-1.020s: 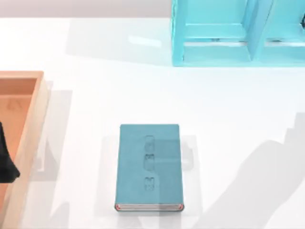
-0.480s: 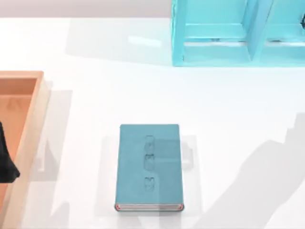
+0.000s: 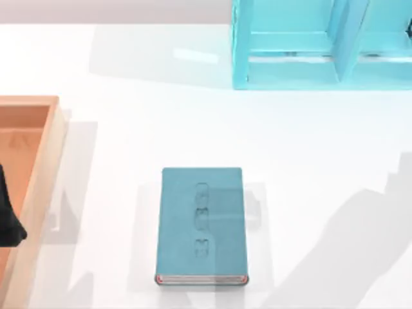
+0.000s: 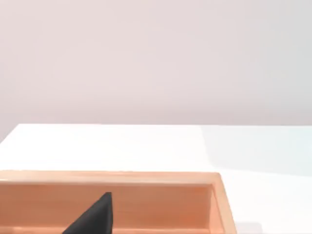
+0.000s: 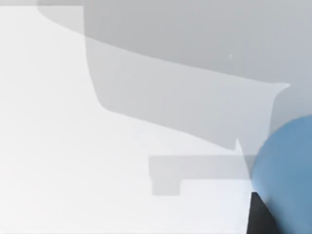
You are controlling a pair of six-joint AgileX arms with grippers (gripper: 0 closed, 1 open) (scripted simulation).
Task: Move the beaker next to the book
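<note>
Nothing has moved since a second ago: the book (image 3: 201, 225) lies flat mid-table. The beaker (image 5: 287, 170) sits close to the right gripper, whose grip I cannot tell. It looks light, rigid and slippery; grasp its round wall.

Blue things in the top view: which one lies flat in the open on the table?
The book, a closed teal hardcover lying flat near the table's front edge. The brighter cyan shelf frame stands at the back right.
</note>
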